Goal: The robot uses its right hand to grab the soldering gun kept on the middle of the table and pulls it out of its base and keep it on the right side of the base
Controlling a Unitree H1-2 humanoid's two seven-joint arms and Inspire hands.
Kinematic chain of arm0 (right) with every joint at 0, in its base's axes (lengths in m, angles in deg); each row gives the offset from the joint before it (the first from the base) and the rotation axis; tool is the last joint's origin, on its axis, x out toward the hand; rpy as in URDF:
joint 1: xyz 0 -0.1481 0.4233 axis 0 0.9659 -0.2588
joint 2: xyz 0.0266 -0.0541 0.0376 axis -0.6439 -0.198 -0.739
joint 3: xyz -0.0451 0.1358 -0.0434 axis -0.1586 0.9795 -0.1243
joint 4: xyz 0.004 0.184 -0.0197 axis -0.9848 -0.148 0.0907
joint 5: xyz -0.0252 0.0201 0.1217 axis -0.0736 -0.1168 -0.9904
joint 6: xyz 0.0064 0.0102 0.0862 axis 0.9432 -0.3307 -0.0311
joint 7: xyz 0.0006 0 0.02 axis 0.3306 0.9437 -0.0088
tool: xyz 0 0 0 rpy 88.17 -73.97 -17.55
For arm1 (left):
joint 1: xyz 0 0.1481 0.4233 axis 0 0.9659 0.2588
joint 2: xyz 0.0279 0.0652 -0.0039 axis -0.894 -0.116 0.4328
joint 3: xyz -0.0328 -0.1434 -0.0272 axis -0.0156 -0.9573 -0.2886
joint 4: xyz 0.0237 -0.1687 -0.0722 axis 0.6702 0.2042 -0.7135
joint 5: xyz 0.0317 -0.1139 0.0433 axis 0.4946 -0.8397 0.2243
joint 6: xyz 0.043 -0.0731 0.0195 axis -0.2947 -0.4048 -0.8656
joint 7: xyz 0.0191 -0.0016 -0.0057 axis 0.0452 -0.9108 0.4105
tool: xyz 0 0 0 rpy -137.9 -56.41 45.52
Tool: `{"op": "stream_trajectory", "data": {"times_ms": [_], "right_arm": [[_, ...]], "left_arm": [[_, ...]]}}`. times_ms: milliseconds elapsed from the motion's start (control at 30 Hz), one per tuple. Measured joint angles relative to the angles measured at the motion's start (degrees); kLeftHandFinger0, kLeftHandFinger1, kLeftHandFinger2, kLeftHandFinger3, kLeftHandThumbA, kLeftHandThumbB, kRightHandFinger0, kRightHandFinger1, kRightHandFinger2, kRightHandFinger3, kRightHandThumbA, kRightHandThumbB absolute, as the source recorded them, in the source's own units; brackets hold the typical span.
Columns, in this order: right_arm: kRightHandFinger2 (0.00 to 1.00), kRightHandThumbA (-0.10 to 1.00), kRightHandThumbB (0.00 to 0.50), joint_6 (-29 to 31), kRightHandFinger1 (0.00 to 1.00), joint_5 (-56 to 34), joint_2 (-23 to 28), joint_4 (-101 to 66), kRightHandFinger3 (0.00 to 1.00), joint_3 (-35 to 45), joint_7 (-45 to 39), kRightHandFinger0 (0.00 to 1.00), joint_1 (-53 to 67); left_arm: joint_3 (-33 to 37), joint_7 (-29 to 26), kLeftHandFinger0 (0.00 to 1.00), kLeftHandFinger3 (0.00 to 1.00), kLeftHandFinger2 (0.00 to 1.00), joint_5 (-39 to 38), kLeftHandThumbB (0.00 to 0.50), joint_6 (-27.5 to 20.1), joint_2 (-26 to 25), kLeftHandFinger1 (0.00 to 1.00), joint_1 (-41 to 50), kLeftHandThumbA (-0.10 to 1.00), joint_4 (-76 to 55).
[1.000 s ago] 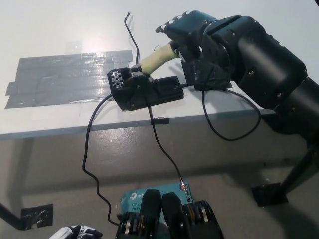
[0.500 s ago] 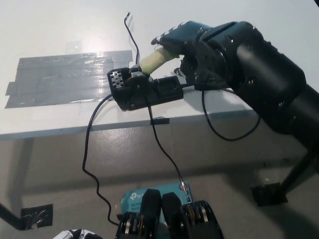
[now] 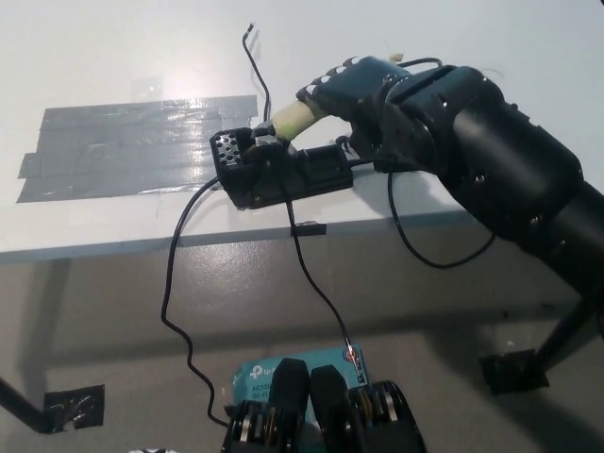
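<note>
- A patch of grey duct tape strips (image 3: 132,146) lies flat on the white table (image 3: 85,57) at the left, right beside the soldering base; I cannot tell what it is there for.
- My white left hand is not in view, so I cannot speak for its fingers.
- The black plastic soldering base (image 3: 278,170) sits near the table's near edge, about the middle. A small black tape tab (image 3: 307,228) at the edge pins a thin black cable (image 3: 179,283), which I judge keeps the base from sliding when I pull.
- The soldering gun (image 3: 294,119), with its cream, foam-like cylindrical grip, leans in the base, its tip end down at the left inside the holder and its handle rising to the right. That slant offers the grip towards my side.
- My black right hand (image 3: 363,99) is over the far end of that cream grip, fingers (image 3: 330,80) still open; I judge the hold not yet closed, though the underside is hidden.
- The gun is not yet out; the table right of the base is where it should go.
</note>
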Motion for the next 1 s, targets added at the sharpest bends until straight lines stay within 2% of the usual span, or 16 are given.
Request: {"op": "stream_trajectory", "data": {"times_ms": [33,67,200,267,300,333,433,500,533,567,667,733,867,900,967,1000], "right_arm": [[1.00,0.47,0.319,0.1,1.00,0.4,0.0,0.1,1.00,-0.2,0.7,1.00,0.1],[1.00,0.43,0.300,0.1,1.00,1.0,0.0,0.3,1.00,-0.4,1.3,1.00,0.3],[1.00,0.44,0.284,0.3,1.00,3.3,0.0,0.5,1.00,-0.9,4.6,1.00,1.0],[1.00,0.45,0.294,0.3,1.00,4.3,0.0,0.7,1.00,-1.1,5.8,1.00,1.2],[1.00,0.42,0.322,0.3,1.00,5.1,0.0,0.9,1.00,-1.5,6.9,1.00,1.3],[1.00,0.42,0.320,0.3,1.00,5.8,0.0,1.1,1.00,-1.8,7.7,1.00,1.5],[1.00,0.43,0.361,0.5,1.00,7.5,-0.2,1.8,1.00,-2.7,10.2,1.00,2.4],[1.00,0.43,0.367,0.5,1.00,8.7,-0.4,2.4,1.00,-3.0,12.1,1.00,2.9],[1.00,0.44,0.349,0.5,1.00,9.2,-0.5,2.5,1.00,-3.0,12.8,1.00,3.1],[1.00,0.45,0.347,0.4,1.00,9.8,-0.6,2.5,1.00,-3.1,13.6,1.00,3.5],[1.00,0.40,0.342,0.1,1.00,11.6,-0.7,3.0,1.00,-3.5,15.8,1.00,4.5],[1.00,0.42,0.323,-0.2,1.00,13.4,-1.0,4.0,1.00,-4.2,17.8,1.00,4.8],[1.00,0.37,0.306,-0.7,1.00,16.1,-1.4,6.0,1.00,-5.2,21.5,1.00,5.1],[1.00,0.37,0.301,-0.8,1.00,16.9,-1.5,6.5,1.00,-5.3,22.7,1.00,5.3],[1.00,0.37,0.290,-1.1,1.00,17.7,-1.8,7.1,1.00,-5.3,24.8,1.00,5.8],[1.00,0.49,0.247,-1.2,1.00,17.9,-1.9,7.3,1.00,-5.2,25.8,0.83,6.0]], "left_arm": [[0.1,0.0,0.65,0.59,0.67,0.2,0.349,0.0,0.0,0.70,-0.1,0.12,0.0],[0.2,0.0,0.65,0.64,0.70,0.4,0.377,0.0,0.0,0.71,-0.1,0.20,0.0],[0.8,0.0,0.63,0.63,0.70,1.5,0.379,-0.1,-0.1,0.71,-0.2,0.21,0.0],[1.0,0.0,0.67,0.66,0.73,1.8,0.367,-0.1,-0.1,0.73,-0.3,0.20,0.0],[1.1,0.1,0.67,0.65,0.73,2.0,0.341,-0.1,-0.1,0.73,-0.4,0.19,0.0],[1.1,0.0,0.67,0.64,0.72,2.2,0.332,-0.1,-0.1,0.73,-0.4,0.17,0.0],[1.5,0.0,0.66,0.63,0.71,3.0,0.281,0.0,-0.1,0.71,-0.4,0.18,0.0],[2.1,0.0,0.64,0.65,0.71,3.8,0.244,0.1,-0.1,0.71,-0.5,0.16,0.0],[2.5,0.0,0.65,0.64,0.70,4.1,0.232,0.1,-0.2,0.71,-0.5,0.15,0.0],[2.8,0.0,0.65,0.64,0.70,4.6,0.196,0.1,-0.3,0.71,-0.5,0.15,0.0],[3.2,0.0,0.62,0.64,0.66,5.7,0.173,0.1,-0.5,0.68,-0.6,0.21,0.0],[3.2,0.1,0.63,0.64,0.69,6.2,0.160,0.1,-0.5,0.70,-0.8,0.21,0.0],[3.4,0.1,0.63,0.64,0.68,6.7,0.146,0.1,-0.5,0.69,-1.3,0.21,0.0],[3.5,0.1,0.66,0.66,0.72,6.8,0.143,0.1,-0.5,0.72,-1.3,0.21,0.0],[3.8,0.1,0.67,0.66,0.71,7.1,0.146,0.1,-0.5,0.72,-1.3,0.21,0.0],[3.9,0.2,0.66,0.67,0.70,7.3,0.145,0.1,-0.5,0.71,-1.3,0.21,0.0]]}}
